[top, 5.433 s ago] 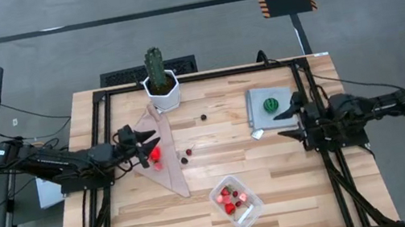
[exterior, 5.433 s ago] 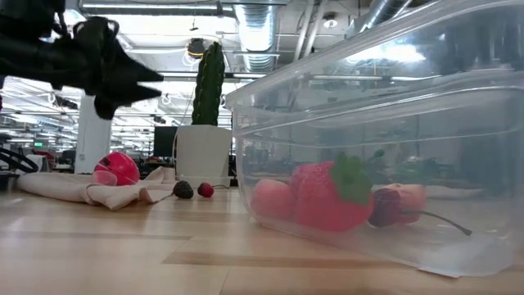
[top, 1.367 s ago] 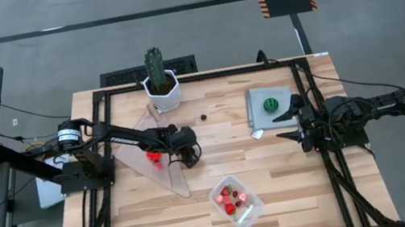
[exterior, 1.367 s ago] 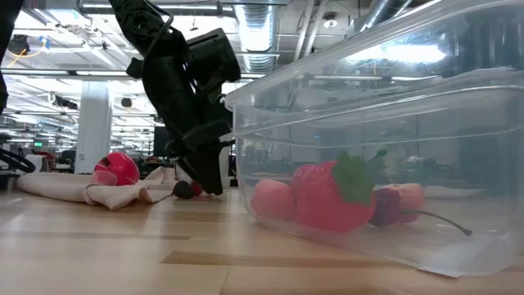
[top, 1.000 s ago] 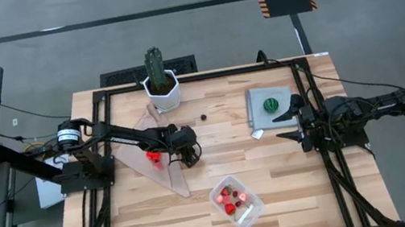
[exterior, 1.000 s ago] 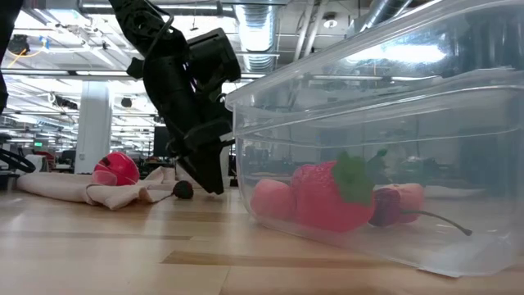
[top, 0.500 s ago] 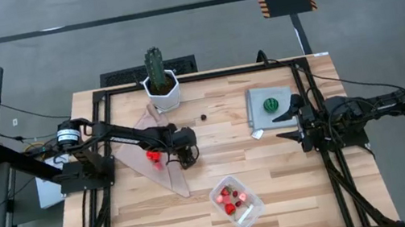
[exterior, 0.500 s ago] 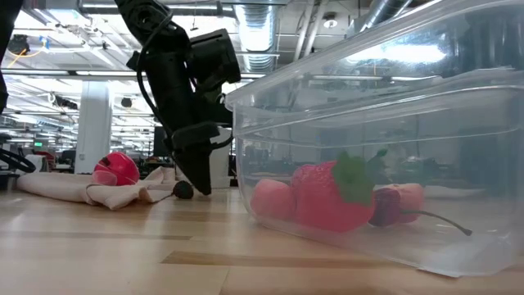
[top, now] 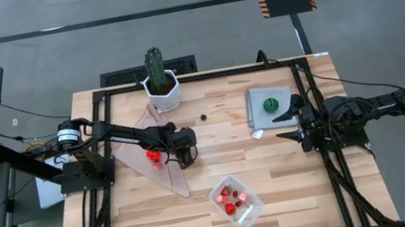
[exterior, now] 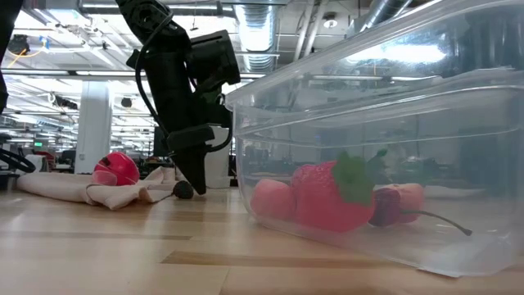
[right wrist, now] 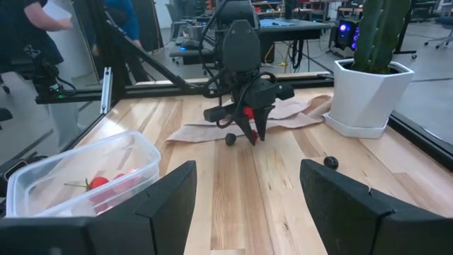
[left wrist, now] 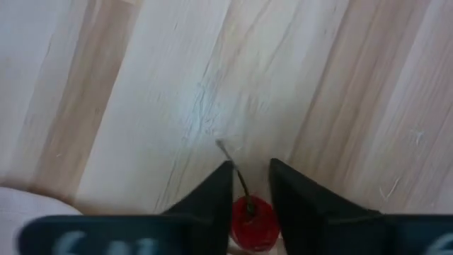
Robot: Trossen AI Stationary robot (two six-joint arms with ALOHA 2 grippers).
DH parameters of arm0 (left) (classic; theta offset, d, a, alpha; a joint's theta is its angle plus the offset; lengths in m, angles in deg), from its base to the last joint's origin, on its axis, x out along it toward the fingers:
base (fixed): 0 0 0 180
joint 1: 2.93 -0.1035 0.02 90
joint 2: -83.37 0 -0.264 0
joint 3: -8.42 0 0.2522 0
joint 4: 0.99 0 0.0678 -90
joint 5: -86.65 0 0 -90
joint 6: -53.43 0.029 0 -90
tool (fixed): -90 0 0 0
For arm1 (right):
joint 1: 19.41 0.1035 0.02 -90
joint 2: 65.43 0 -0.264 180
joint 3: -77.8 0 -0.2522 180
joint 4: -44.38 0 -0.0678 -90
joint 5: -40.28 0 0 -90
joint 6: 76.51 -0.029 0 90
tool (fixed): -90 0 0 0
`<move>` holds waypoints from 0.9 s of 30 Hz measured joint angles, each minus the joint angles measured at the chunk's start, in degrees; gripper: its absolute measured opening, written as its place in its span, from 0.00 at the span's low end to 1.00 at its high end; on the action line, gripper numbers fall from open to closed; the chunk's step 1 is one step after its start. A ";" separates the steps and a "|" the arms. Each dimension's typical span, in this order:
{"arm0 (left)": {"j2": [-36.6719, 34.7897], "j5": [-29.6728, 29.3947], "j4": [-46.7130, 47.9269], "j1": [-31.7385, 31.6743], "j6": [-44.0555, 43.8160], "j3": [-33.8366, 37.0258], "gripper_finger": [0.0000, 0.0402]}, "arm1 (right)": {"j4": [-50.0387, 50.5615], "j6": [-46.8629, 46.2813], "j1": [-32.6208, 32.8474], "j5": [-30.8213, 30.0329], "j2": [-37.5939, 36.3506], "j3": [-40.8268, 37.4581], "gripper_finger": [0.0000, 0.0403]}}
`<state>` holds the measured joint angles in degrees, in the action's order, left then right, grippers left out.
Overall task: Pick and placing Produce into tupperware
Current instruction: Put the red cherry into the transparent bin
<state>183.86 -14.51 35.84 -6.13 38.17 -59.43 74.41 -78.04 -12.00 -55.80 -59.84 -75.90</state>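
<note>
My left gripper stands over the table's middle-left, pointing down, shut on a small red cherry. A dark berry lies on the wood right beside its fingertips. A red ball rests on the beige cloth. Another dark berry lies farther back. The green striped ball sits on the grey mat. The clear tupperware near the front edge holds red strawberry-like pieces. My right gripper waits open beside the mat. My left gripper pinches the red cherry's round body between its two fingers, coming from above and pointing down. The cherry's stem sticks out forward past the fingertips. I cannot tell whether the cherry is clear of the wood.
A tall green cactus in a white pot stands at the far edge, behind the cloth. The grey mat lies at the right. Bare wood stretches between my left gripper and the tupperware. A person moves in the room beyond.
My left gripper has shifted a little toward the table's middle, still pointing down. The small red cherry that lay next to the dark berry no longer shows on the wood there. The dark berry has stayed in place.
</note>
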 joint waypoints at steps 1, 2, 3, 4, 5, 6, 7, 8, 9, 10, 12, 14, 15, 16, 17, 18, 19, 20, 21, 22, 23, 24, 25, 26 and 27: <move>0.00 -0.01 -0.11 0.00 0.04 0.00 0.15 | 0.00 -0.01 0.01 0.01 0.00 0.00 0.68; 0.00 -0.07 -0.25 0.00 0.25 0.00 0.11 | 0.00 0.01 0.01 0.01 0.00 0.00 0.68; 0.00 -0.15 -0.41 0.00 0.68 0.00 0.07 | -0.02 0.01 0.01 0.00 0.00 0.00 0.68; 0.00 -0.23 -0.57 0.00 1.09 0.00 0.04 | 0.00 0.01 0.01 0.00 0.00 0.00 0.68; 0.00 -0.23 -0.83 0.00 1.41 0.00 0.02 | 0.00 0.01 0.01 0.02 0.00 0.00 0.68; 0.00 -0.21 -1.18 0.00 1.77 0.00 0.02 | 0.00 0.00 0.01 0.01 0.00 0.00 0.68; 0.00 -0.08 -1.68 0.00 2.17 0.00 0.02 | 0.00 0.00 0.01 0.01 0.00 0.00 0.68; 0.00 -0.02 -2.37 0.00 2.38 0.00 0.02 | 0.00 -0.01 0.01 0.02 0.00 0.00 0.68; 0.00 0.01 -2.99 0.00 2.49 0.00 0.02 | 0.00 -0.01 0.01 0.02 0.00 0.00 0.68; 0.00 0.30 -3.56 0.04 2.51 -0.03 0.01 | 0.00 0.01 0.01 0.01 0.00 0.00 0.68; -0.02 0.87 -3.57 0.21 2.66 -0.67 0.00 | 0.00 0.01 0.01 0.02 0.00 0.00 0.68; -0.04 1.50 -3.67 0.56 2.68 -1.95 0.01 | 0.00 -0.01 0.01 0.00 0.00 0.00 0.68; -0.07 1.56 -3.66 0.81 2.68 -2.72 0.01 | 0.00 0.00 0.01 0.01 0.00 0.00 0.68; -0.07 1.73 -3.62 1.18 2.69 -3.52 0.00 | 0.00 -0.01 0.00 0.00 0.00 0.00 0.68; -0.09 1.77 -3.60 1.68 2.69 -4.42 0.00 | 0.00 0.00 0.01 0.02 0.00 0.00 0.68; -0.09 2.14 -3.60 2.19 2.69 -5.38 0.00 | 0.00 0.01 0.01 0.02 0.00 0.00 0.68; -0.09 3.02 -3.61 2.78 2.68 -6.42 0.00 | 0.00 -0.01 0.01 0.02 0.00 0.00 0.68; -0.09 4.14 -3.72 3.41 2.68 -7.54 0.00 | 0.00 0.00 0.01 0.02 0.00 0.00 0.68; -0.11 5.13 -3.84 4.06 2.68 -8.61 0.00 | 0.00 0.01 -0.01 0.00 0.00 0.00 0.68; -0.13 6.01 -4.20 4.85 2.66 -9.60 0.00 | 0.00 0.01 0.01 0.00 0.00 0.00 0.68; -0.13 6.52 -4.86 5.75 2.66 -10.52 0.00 | 0.00 -0.01 0.01 0.02 0.00 0.00 0.68; -0.13 6.93 -5.44 6.64 2.66 -11.51 0.00 | 0.00 -0.01 0.01 0.01 0.01 0.00 0.68; -0.13 7.55 -6.10 7.51 2.66 -12.30 0.00 | 0.00 0.00 0.00 0.01 0.01 0.00 0.68; -0.13 8.32 -6.76 8.58 2.66 -13.30 0.00 | 0.00 -0.01 0.00 0.01 0.02 0.00 0.68; -0.13 9.01 -7.40 9.58 2.61 -14.23 0.00 | 0.00 0.01 0.01 0.01 0.00 0.00 0.68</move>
<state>183.72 -5.50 28.44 3.45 40.78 -73.66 74.41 -78.03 -11.99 -55.78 -59.84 -75.90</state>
